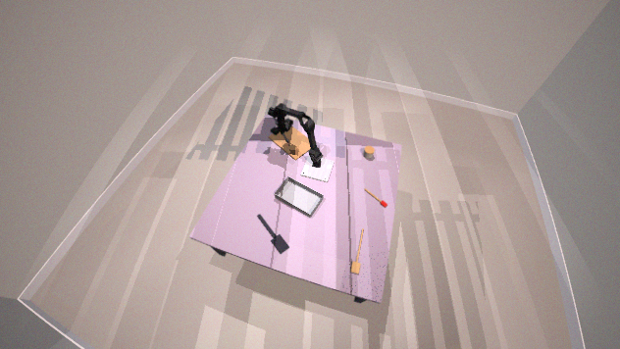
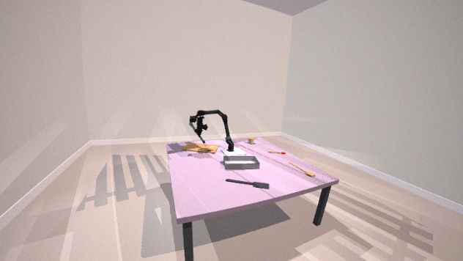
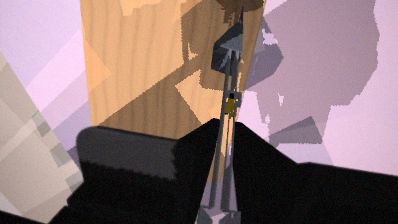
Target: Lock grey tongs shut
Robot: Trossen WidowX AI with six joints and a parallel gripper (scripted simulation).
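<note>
My gripper [image 2: 198, 133] [image 3: 225, 126] points down above the wooden board [image 1: 303, 142] [image 2: 214, 147] [image 3: 135, 55]. It is shut on the grey tongs [image 2: 202, 140] [image 3: 231, 44]. The tongs are steeply tilted, with one end low over the board and the other high beside the gripper's wrist. Their two arms lie close together in the wrist view, with a small yellow part between them. I cannot tell whether the low end touches the board, or whether the lock is engaged. The roasting tin [image 1: 294, 206] [image 2: 242, 166] is empty.
The arm stands on a white plate [image 1: 314, 174] between board and tin. A dark spatula [image 1: 280, 243] [image 2: 261, 185] lies in front of the tin. A wooden spatula [image 1: 356, 268] [image 2: 310, 174], a red-tipped tool [image 1: 384, 204] [image 2: 283, 152] and a small pot [image 1: 369, 153] [image 2: 250, 141] are at the right.
</note>
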